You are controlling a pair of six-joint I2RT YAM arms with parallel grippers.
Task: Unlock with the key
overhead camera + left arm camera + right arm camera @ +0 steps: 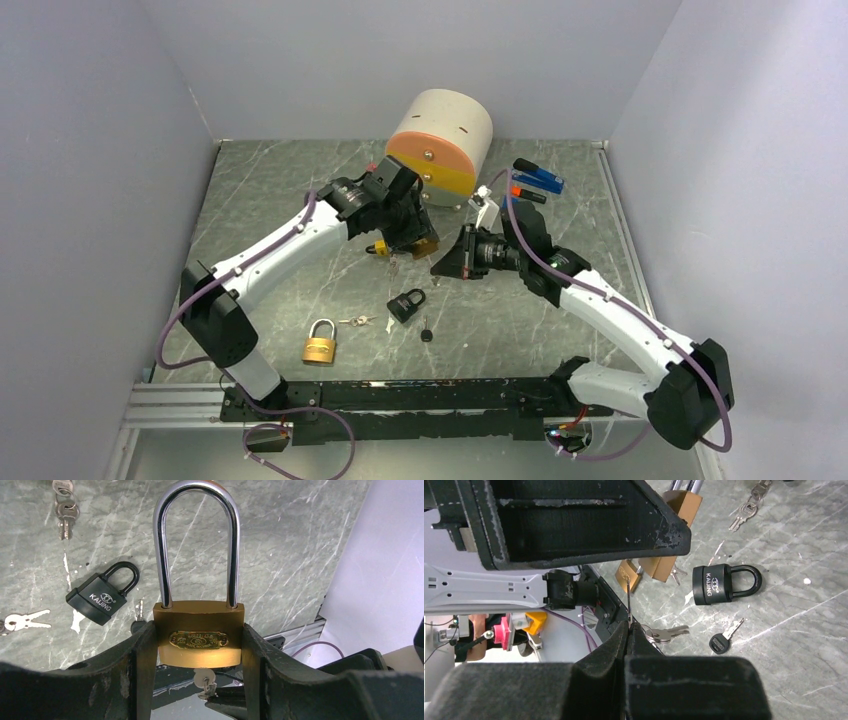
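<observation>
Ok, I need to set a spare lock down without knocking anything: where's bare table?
Bare marble: far left, between the left wall and the beige drum; also near front, between the black-headed key and the right arm. Crowded: the middle, with the black padlock, loose keys and small brass padlock lying close together.

left hand (pixel 412 238) apparently grips a brass padlock (pixel 426 247).

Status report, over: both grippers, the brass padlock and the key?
Left gripper shut on brass padlock, shackle seated. Right gripper shut on key, tip still short of the lock; not inserted. On table, apart: black padlock.
</observation>
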